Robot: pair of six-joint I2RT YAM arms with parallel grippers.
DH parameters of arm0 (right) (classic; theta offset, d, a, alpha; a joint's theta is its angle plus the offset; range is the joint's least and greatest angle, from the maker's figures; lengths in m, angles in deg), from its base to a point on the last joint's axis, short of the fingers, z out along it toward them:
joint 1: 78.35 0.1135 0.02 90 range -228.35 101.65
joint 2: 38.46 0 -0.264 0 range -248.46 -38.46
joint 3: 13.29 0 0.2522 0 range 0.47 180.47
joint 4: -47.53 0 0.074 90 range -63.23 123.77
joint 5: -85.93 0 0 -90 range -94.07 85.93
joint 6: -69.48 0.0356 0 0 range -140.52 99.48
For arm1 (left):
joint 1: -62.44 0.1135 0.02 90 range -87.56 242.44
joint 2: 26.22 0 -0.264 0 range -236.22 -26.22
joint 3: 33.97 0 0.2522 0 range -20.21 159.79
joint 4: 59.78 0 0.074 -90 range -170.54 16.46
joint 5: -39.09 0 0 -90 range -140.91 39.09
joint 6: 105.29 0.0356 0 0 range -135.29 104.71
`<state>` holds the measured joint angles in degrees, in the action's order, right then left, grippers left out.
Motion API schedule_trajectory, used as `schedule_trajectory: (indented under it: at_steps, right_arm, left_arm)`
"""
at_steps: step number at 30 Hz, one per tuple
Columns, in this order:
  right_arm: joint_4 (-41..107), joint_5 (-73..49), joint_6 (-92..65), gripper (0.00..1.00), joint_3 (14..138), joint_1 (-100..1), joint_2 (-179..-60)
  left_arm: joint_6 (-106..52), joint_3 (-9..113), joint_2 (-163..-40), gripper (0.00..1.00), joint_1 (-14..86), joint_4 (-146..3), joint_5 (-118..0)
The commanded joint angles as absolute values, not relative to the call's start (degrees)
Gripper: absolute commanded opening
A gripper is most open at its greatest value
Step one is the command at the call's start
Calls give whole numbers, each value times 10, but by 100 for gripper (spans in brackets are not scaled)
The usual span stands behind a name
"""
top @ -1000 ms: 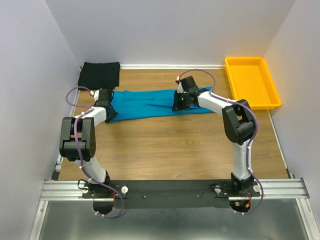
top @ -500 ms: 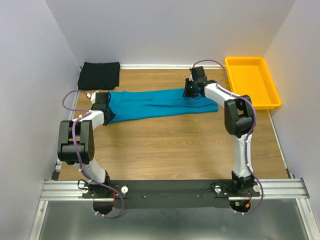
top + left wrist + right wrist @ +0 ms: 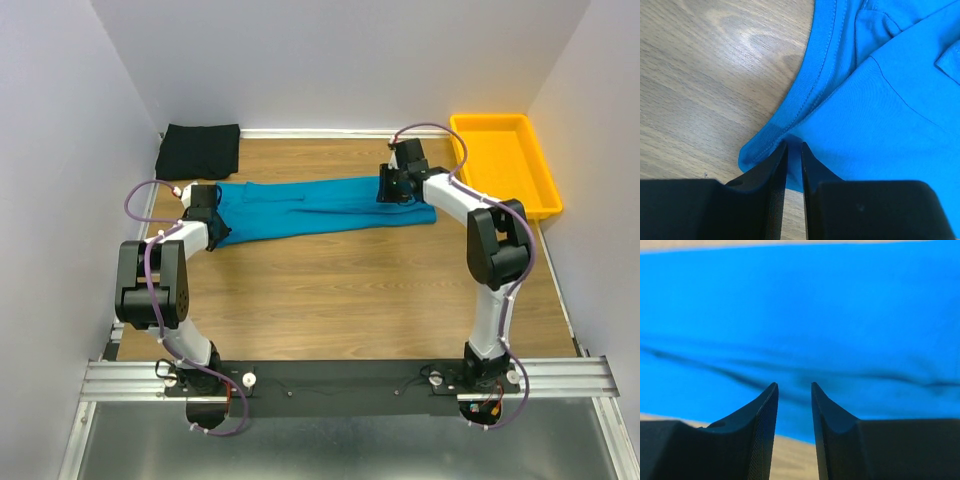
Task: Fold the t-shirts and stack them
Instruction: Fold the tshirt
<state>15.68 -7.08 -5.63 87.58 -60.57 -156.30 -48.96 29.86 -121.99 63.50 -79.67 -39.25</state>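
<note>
Found teal-blue t-shirt [image 3: 310, 207] laid out as a long band across the upper middle of the overhead view, flat on the wooden table [image 3: 330, 300], running from left of centre to right of centre. Found black t-shirt [image 3: 199, 150] folded in the upper left corner of the same view, against the back wall and just apart from the teal one. Noted yellow tray [image 3: 500, 170] at the upper right, touching neither shirt.

Checked left gripper [image 3: 216, 228] at the left end of the teal-blue t-shirt. In the left wrist view [image 3: 793, 146], seen closed to a narrow slit at bottom centre, with an edge of the blue cloth pinched between the fingers. Noted a curved double-stitched band [image 3: 807, 90] rising from there toward the top centre, with bare wood across the left half of that frame.

Checked right gripper [image 3: 393, 188] over the right end of the same shirt. In the right wrist view [image 3: 794, 386], seen parted by a small gap at bottom centre, with nothing clamped between the fingertips. Noted blue cloth with shallow creases filling most of that frame. Could not establish whether the fingertips touch the cloth.
</note>
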Motion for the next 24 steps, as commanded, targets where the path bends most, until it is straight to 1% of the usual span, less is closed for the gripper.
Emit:
schedule_trajectory:
  at_steps: [1, 9, 24]
  right_arm:
    - [140, -61, -125, 41, 835, -588, -1528]
    - [123, -87, -229, 41, 856, -574, -1553]
    - [88, -187, -297, 40, 911, -570, -1598]
  left_arm:
    - [-483, 284, -1216, 25, 643, -840, -366]
    - [-479, 290, -1214, 25, 647, -839, -367]
    - [-469, 285, -1212, 25, 647, -836, -359]
